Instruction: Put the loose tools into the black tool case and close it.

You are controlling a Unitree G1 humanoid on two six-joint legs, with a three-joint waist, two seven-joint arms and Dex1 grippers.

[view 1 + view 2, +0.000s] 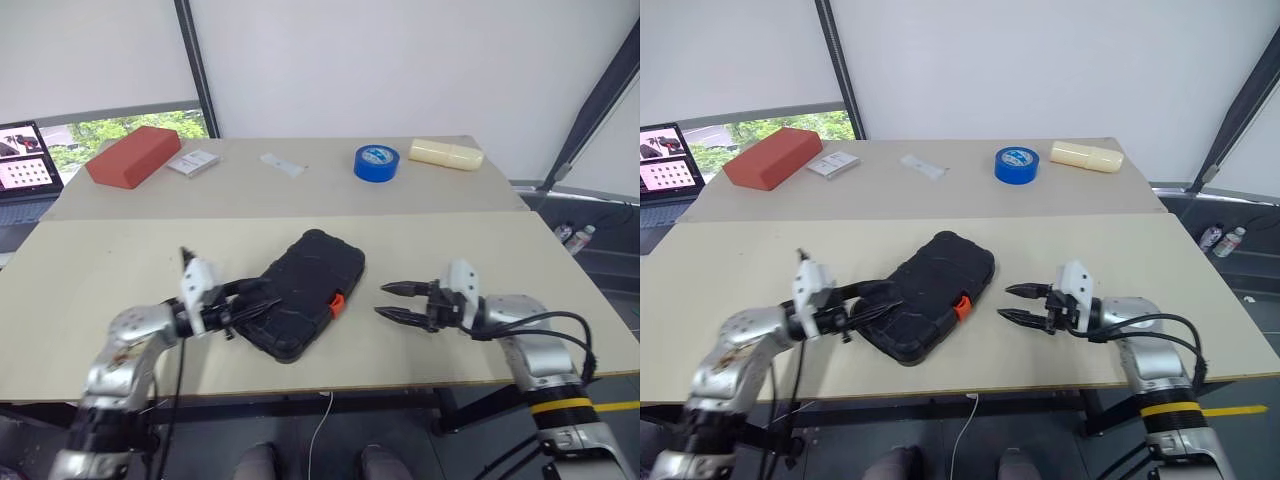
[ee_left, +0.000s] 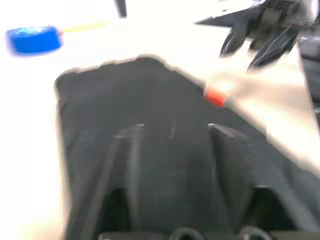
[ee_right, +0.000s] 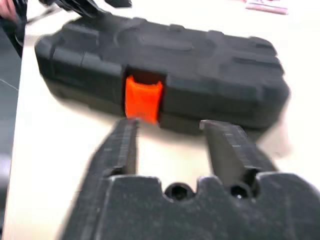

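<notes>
Right now the black tool case (image 1: 305,293) lies shut on the near half of the pale table (image 1: 100,290), set at a slant, one rounded corner toward the table's front edge and the other toward the far side. Its small orange latch (image 1: 337,302) sits on the long side that faces the robot's right.

At the case's near-left corner is the left gripper (image 1: 252,300) — its black fingers reach over the edge of the lid. In the left wrist view the two fingers (image 2: 122,165) stand apart with the lid's dark surface between and beneath them; whether they press on it I cannot tell. They have hold of nothing.

On the other side, the right gripper (image 1: 392,301) hangs a little way off from the latch, pointing at it, apart from the case. Its two fingers are spread, one above the other, with nothing between them.

Farther back on the table lie a red brick-shaped block (image 1: 133,156) at the far left, a small flat box (image 1: 193,162) just beside it, a thin white packet (image 1: 282,164), a roll of blue tape (image 1: 376,162) and a cream-coloured cylinder (image 1: 445,154). A laptop screen (image 1: 25,160) shows at the left edge.
</notes>
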